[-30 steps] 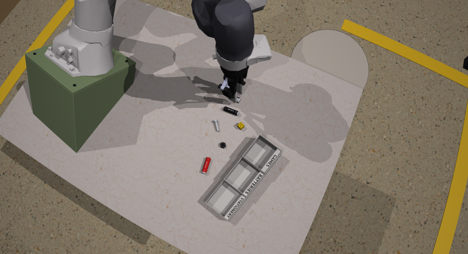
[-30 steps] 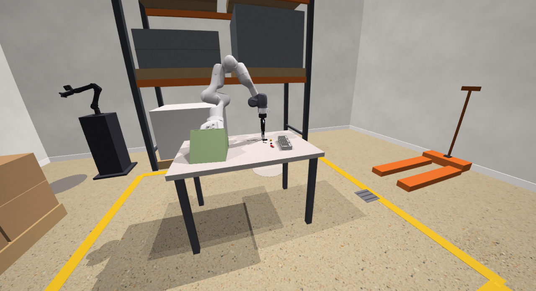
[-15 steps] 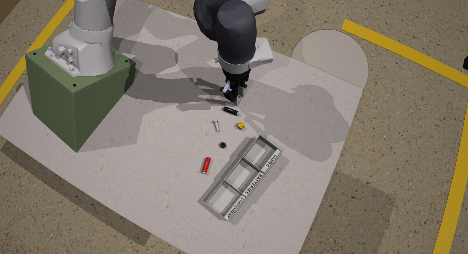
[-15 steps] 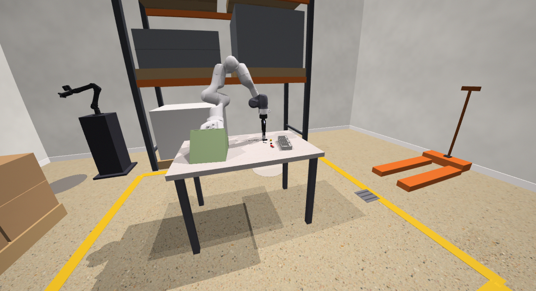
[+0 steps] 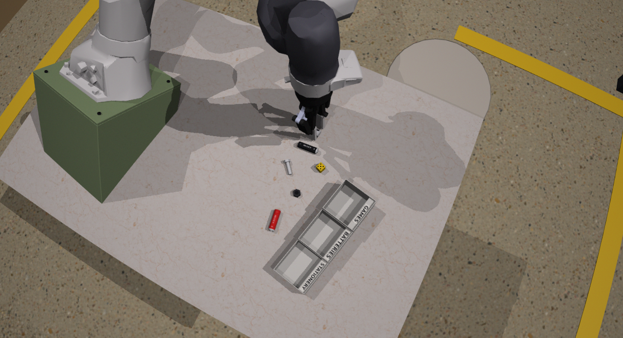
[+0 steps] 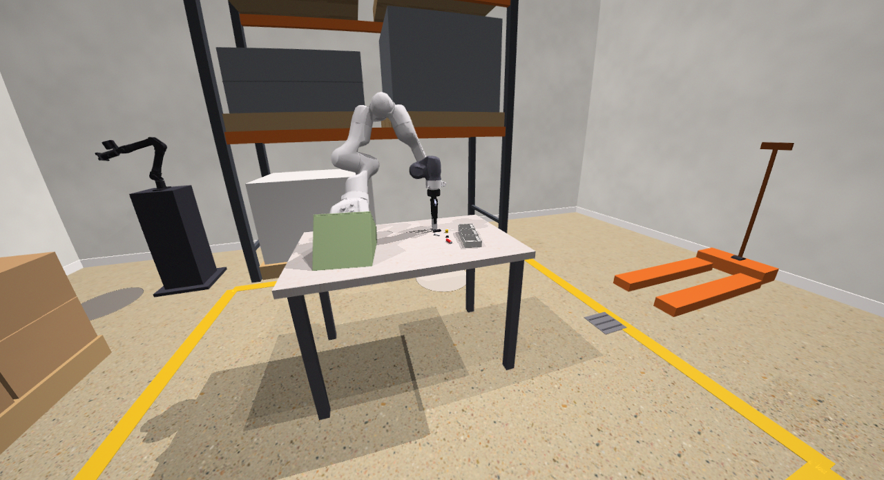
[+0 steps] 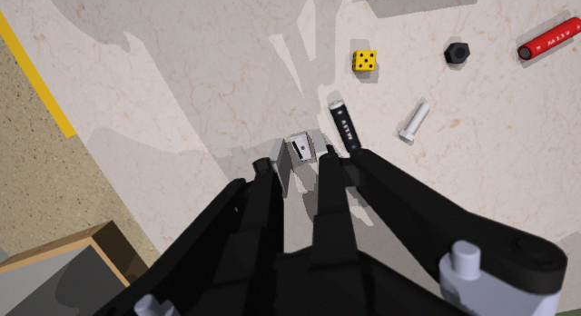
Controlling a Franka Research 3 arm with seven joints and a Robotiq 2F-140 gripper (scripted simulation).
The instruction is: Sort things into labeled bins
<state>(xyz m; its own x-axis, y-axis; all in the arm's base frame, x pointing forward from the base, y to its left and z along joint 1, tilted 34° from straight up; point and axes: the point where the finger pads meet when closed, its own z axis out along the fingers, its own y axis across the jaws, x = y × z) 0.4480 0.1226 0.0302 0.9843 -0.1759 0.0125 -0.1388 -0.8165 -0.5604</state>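
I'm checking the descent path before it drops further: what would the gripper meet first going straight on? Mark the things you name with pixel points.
Probably the silver sharpener (image 5: 317, 132) (image 7: 301, 146), which shows between the open gripper's (image 5: 315, 135) (image 7: 301, 159) fingertips, then the table; the remaining gap is unclear.
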